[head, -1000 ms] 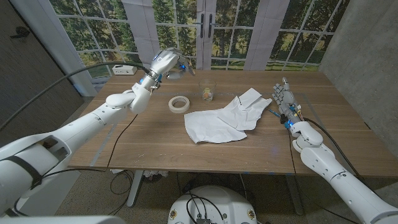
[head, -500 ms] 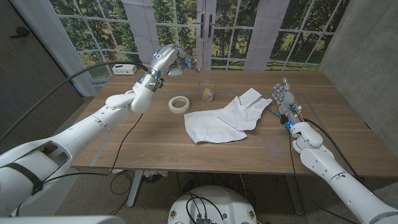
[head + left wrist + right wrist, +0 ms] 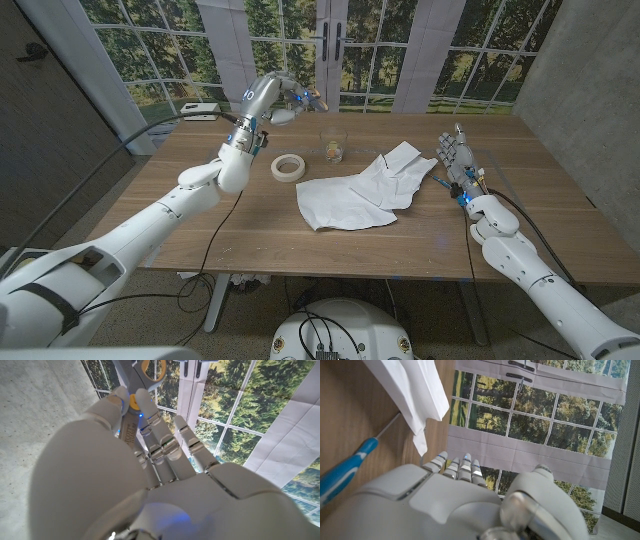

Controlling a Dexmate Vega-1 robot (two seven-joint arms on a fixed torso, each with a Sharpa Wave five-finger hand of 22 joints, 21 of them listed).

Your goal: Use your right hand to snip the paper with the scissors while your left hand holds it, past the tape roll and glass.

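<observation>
My left hand (image 3: 266, 98) is raised above the table's far left and grips the scissors (image 3: 309, 100). In the left wrist view its fingers (image 3: 165, 445) pinch the yellow-handled scissors (image 3: 145, 371) against the thumb. The crumpled white paper (image 3: 362, 186) lies mid-table, touched by neither hand. The tape roll (image 3: 288, 167) lies to its left and the glass (image 3: 333, 147) stands behind it. My right hand (image 3: 457, 161) is held above the table just right of the paper, fingers forward, holding nothing. The paper's edge (image 3: 415, 390) shows in the right wrist view ahead of my right hand (image 3: 455, 495).
A blue-handled tool (image 3: 345, 472) lies on the wood between my right hand and the paper. A white box (image 3: 200, 111) sits at the table's far left corner. Windows stand behind the table.
My left hand has lifted and swung to the right with the scissors, whose handles now point further right. The right hand and the paper have stayed put.
</observation>
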